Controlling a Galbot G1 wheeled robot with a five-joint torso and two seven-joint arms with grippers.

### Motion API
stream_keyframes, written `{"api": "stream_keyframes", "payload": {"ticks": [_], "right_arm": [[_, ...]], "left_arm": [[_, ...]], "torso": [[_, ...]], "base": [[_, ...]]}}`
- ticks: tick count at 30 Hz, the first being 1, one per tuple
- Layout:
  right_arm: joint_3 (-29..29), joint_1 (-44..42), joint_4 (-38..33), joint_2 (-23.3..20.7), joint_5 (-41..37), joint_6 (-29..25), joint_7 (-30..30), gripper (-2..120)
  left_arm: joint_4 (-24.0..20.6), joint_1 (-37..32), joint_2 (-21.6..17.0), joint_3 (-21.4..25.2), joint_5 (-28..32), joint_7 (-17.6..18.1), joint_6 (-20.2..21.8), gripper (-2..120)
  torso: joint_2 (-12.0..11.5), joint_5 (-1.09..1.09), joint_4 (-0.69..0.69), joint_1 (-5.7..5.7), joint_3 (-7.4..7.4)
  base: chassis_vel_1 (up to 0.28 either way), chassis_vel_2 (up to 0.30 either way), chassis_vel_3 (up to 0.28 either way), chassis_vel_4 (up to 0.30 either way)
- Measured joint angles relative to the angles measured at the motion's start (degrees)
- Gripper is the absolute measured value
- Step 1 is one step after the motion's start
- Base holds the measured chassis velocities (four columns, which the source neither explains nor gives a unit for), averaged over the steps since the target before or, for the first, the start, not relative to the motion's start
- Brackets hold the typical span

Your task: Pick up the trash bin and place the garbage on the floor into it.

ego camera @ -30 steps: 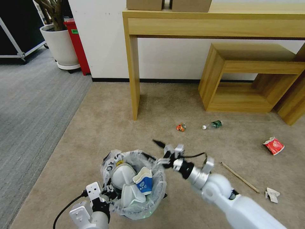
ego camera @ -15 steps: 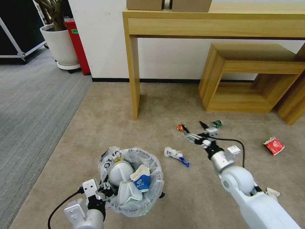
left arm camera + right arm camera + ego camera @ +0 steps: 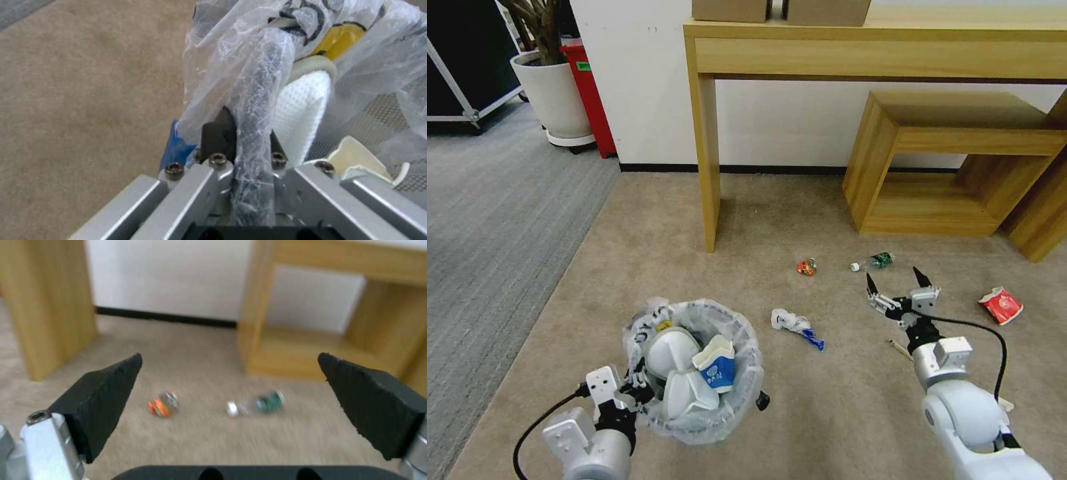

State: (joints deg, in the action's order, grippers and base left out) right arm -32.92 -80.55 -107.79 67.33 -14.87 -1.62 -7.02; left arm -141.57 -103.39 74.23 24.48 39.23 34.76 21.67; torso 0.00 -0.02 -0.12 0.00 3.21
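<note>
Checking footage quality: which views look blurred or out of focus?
Head view: sharp throughout. Right wrist view: small bottle and orange scrap smeared, open right claw crisp. Left wrist view: soft overall; plastic bag at the left claw keeps its crinkles.

No legible text, brand or number made out anywhere. Black print seen on plastic liner of trash bin (image 3: 694, 373), right at left gripper (image 3: 639, 390) clamped on rim; characters distorted by crinkles, unreadable. Yellow mark (image 3: 336, 38) noted on liner beyond left fingertips, no wording discernible. Blue-and-white cup (image 3: 715, 367) inside bin bears print, too small to read. Green label on bottle (image 3: 875, 261) ahead of open right gripper (image 3: 897, 285), unreadable. Green sticker on red bin (image 3: 587, 93) far off, illegible.
</note>
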Motion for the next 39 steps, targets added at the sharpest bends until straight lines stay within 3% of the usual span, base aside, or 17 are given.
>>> {"api": "stream_keyframes", "payload": {"ticks": [14,17,25,39], "right_arm": [[1.0,-1.17,2.08,3.53,-0.48,-1.63,-5.31,100],[1.82,-1.7,2.08,5.4,3.35,-7.41,-5.02,100],[4.44,-3.66,1.96,8.43,11.48,-16.57,-3.54,100],[7.08,-1.05,5.32,8.65,10.04,-18.88,0.49,100]], "left_arm": [[-1.71,-0.62,-1.89,3.33,4.94,2.66,1.57,0],[-1.74,-1.51,-2.22,4.68,6.05,3.5,2.34,0],[-1.75,-1.58,-0.64,5.1,6.05,3.64,2.45,0],[-1.75,-2.05,0.8,5.42,6.13,3.58,2.36,0]], "torso": [[0.0,0.01,0.0,0.0,0.0],[0.0,0.0,0.0,0.0,0.0],[0.0,0.01,0.0,0.0,0.0],[0.0,0.02,0.0,0.0,0.0]], "base": [[0.0,0.0,0.0,0.0],[0.0,0.0,0.0,0.0],[0.0,0.0,0.0,0.0],[0.0,0.0,0.0,0.0]]}}
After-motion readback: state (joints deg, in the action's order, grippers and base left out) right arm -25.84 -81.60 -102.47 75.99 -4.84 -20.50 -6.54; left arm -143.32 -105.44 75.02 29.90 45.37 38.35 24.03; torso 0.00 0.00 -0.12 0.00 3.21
